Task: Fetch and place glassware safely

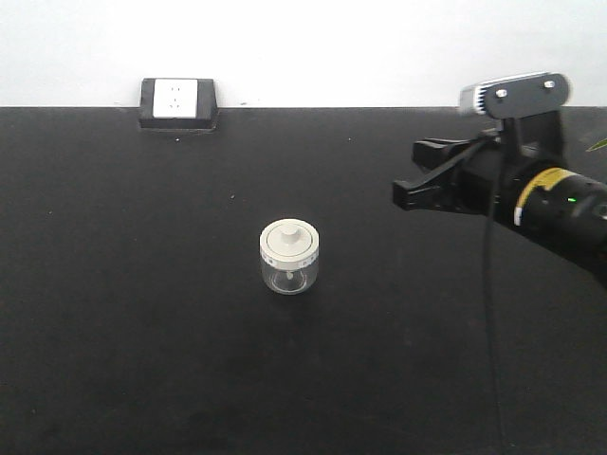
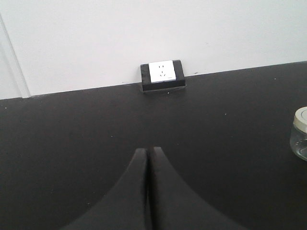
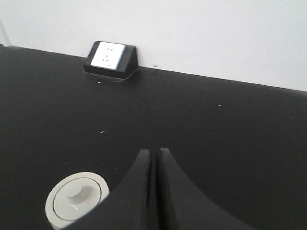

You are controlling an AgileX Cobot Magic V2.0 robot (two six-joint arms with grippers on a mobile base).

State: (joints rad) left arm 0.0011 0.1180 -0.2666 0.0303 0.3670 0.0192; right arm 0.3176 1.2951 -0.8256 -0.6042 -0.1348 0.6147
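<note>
My small clear glass jar with the cream-white knobbed lid (image 1: 289, 257) sits upright mid black surface (image 1: 142, 332), just left of and below my right fingers (image 3: 153, 158), pressed together. Left fingers (image 2: 147, 155) closed too, jar well off right.

The jar (image 1: 288, 270) is clear, glossy glass; its lid (image 1: 288, 242) looks like smooth, matt cream-white plastic. The surface (image 1: 142, 332) is matt black, finely textured like cloth. The right claw (image 1: 427, 173) is matt black plastic. The socket (image 1: 177, 98) has a glossy white plastic face in a black housing.
</note>
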